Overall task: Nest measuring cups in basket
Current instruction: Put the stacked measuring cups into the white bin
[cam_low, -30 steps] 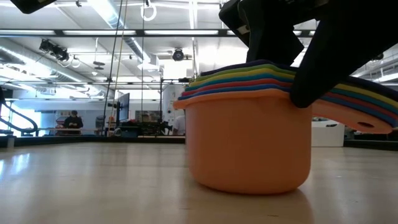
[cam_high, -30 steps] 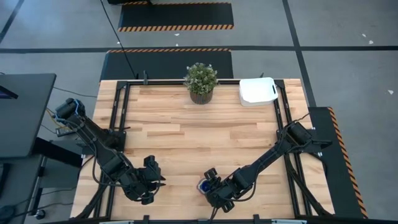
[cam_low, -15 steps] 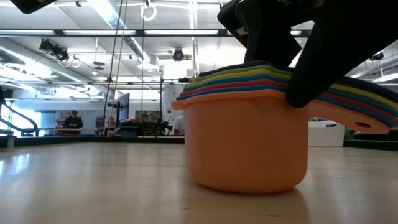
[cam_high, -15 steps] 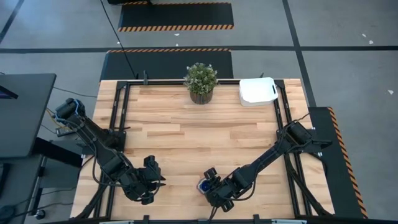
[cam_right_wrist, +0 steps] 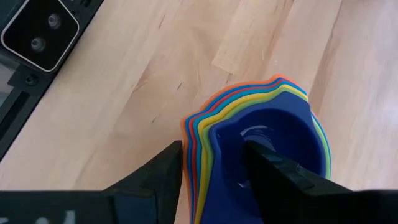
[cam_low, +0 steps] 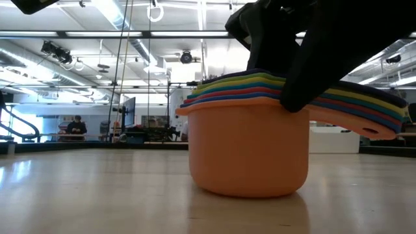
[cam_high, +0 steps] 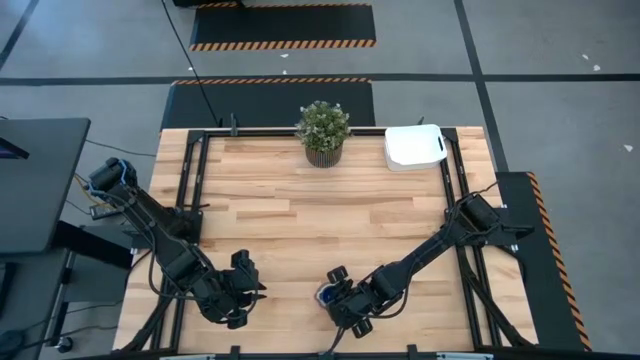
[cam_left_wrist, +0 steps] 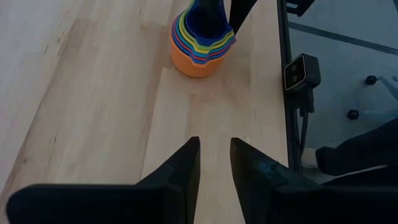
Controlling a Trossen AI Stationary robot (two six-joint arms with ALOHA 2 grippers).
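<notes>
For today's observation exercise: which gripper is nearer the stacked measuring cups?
Right. The right gripper grips the measuring cups at their rim; the left gripper sits apart, farther along the table's near edge.

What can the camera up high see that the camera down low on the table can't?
Only the high view shows the potted plant and the waiting left end effector near the front edge. Only the low view shows the rainbow of rims stacked in the orange cup, plus the room behind. Both show the right end effector gripping the nested measuring cups.
</notes>
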